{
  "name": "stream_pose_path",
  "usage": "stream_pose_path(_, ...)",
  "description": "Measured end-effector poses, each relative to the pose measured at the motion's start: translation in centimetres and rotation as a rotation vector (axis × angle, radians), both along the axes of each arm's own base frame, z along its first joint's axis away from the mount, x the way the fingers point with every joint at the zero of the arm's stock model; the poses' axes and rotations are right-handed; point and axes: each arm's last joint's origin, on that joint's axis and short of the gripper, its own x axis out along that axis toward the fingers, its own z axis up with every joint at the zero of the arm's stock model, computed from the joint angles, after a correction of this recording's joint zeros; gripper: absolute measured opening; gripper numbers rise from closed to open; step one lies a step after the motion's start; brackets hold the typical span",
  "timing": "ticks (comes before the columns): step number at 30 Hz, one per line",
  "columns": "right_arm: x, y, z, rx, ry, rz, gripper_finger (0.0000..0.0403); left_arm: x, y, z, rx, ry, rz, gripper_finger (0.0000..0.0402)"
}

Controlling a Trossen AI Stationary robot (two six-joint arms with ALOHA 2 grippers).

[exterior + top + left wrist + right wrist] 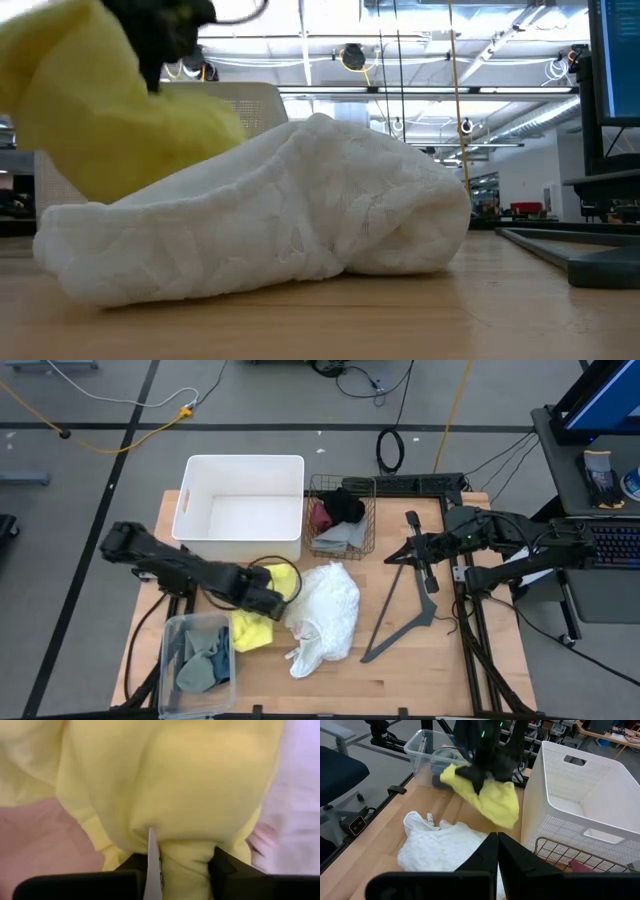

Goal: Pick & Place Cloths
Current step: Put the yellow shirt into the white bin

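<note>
From above, the left gripper [272,598] sits over the yellow cloth [262,622] near the middle of the table [400,670], just beside the white cloth [325,615]; the white bin [240,505] and a wire basket [342,512] holding more cloths stand behind, a clear tub [197,660] of grey-green pieces is at the front left, and the right gripper [415,545] waits with its fingers pressed together, empty, over the black metal bar [405,610]. At table height, the yellow cloth [100,110] hangs lifted above the white cloth [260,210], which lies slumped on the wood. The left wrist view shows the fingers [227,870] pinched narrowly on a gathered fold of yellow cloth [165,785]. From the right wrist, it [485,795] dangles limp in front of the bin. It looks light and floppy, likely to drape and trail, so a bunched fold near its middle seems the safest hold.
</note>
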Motion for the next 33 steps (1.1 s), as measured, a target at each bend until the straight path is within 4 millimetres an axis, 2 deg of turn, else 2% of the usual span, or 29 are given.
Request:
stream_pose_path(10,0.0,0.0,0.1,0.000,-0.007,0.000,0.0004,-2.6,-0.5,6.9,-0.056,-0.470,-0.148,0.0083)
stream_pose_path(15,0.0,0.0,0.1,0.000,-0.009,0.000,0.0004,-2.6,-1.0,9.9,-0.012,-0.763,-0.275,0.0083)
stream_pose_path(22,0.0,0.0,0.1,0.001,-0.009,0.000,0.0004,-1.5,-1.8,13.4,0.120,-1.140,-0.431,0.0083)
stream_pose_path(28,0.0,0.0,0.1,0.002,-0.008,-0.001,0.0004,-1.3,-2.3,16.1,0.243,-1.416,-0.572,0.0083)
stream_pose_path(33,0.0,0.0,0.1,0.002,-0.008,-0.001,0.0004,-1.7,-2.6,18.0,0.369,-1.601,-0.622,0.0083)
